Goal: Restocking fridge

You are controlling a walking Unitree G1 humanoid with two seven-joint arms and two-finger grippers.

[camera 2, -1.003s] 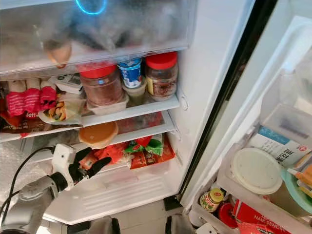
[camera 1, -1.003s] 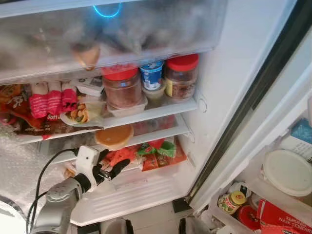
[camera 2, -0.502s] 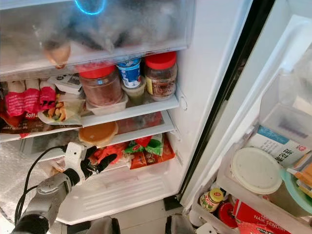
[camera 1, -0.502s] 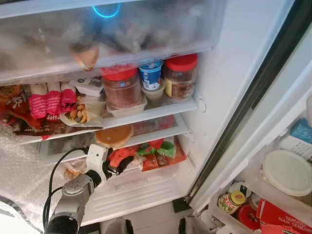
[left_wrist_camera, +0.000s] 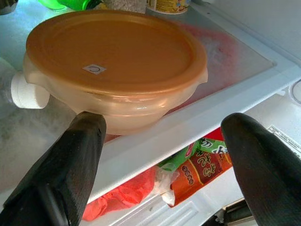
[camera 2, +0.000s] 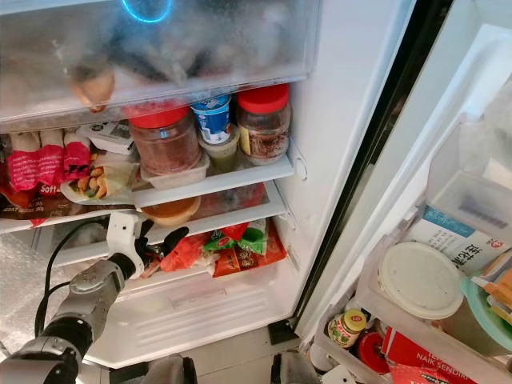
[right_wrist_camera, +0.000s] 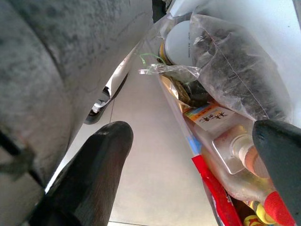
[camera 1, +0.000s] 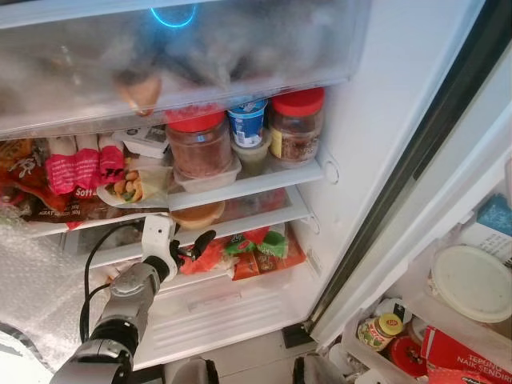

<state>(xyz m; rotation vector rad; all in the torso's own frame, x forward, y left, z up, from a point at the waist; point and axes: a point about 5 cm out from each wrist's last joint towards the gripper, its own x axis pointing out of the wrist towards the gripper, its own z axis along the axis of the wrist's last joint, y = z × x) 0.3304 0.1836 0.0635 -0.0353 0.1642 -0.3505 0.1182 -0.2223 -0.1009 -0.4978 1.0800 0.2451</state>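
"Soft" on pink packet (camera 1: 76, 172)

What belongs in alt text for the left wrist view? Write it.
A round container with an orange lid sits on a fridge shelf, just beyond the open left gripper; its two black fingers flank it. Red and green snack packets lie below.

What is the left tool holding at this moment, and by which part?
Nothing: the left tool is open, its fingers apart just short of the orange-lidded container on the shelf.
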